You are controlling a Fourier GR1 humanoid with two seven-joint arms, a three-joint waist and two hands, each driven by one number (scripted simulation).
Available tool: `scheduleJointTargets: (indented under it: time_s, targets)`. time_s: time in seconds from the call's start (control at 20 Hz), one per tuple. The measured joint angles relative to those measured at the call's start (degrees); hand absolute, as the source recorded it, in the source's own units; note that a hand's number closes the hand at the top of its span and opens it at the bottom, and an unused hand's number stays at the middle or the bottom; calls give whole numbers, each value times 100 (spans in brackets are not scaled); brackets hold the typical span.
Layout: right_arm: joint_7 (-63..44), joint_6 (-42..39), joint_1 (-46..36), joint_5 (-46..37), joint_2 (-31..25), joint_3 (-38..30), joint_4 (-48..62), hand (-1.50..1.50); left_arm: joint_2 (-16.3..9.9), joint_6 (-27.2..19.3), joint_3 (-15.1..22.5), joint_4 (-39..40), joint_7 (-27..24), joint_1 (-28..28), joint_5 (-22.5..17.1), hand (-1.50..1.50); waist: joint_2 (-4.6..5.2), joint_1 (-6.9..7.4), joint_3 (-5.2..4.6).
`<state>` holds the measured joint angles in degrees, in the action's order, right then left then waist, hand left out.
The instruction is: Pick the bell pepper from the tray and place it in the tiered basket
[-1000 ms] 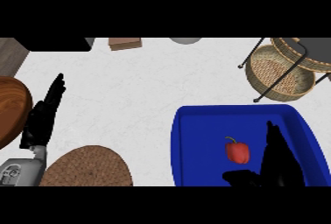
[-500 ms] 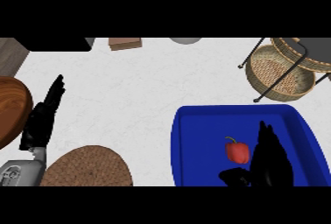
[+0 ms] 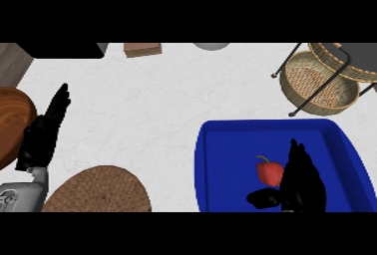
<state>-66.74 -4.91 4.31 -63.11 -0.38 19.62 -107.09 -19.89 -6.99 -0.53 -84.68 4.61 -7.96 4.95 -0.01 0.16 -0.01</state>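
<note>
Right hand has shifted left over the last second and now sits right beside the bell pepper, inside the blue tray. Fingers are straight, pointing up-view along the pepper's right side; thumb sticks out low and left, just under the pepper. Nothing is curled round it yet, so no grasp. Pepper hasn't moved: it lies on the tray floor, centre-right, stem to the upper left. So the approach looks about done and closing on it should be next. Tiered basket is at the upper right, just past the tray's far edge, so the carry looks short once it's lifted. Left hand rests open at the left edge, fingers up, between the wooden board and the woven mat.
</note>
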Motion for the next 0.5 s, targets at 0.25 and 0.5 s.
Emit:
scheduleJointTargets:
  time_s: [0.25, 0.5]
  targets:
    - [57, 88, -132, 139, 2, -140, 247, -150, 99, 9, -4, 109, -59, -28, 86, 0, 4, -8, 1]
    - [213, 279, -111, 279, 6, -222, 646, -150, 201, 18, -52, 184, -146, -19, 144, 0, 4, -13, 1]
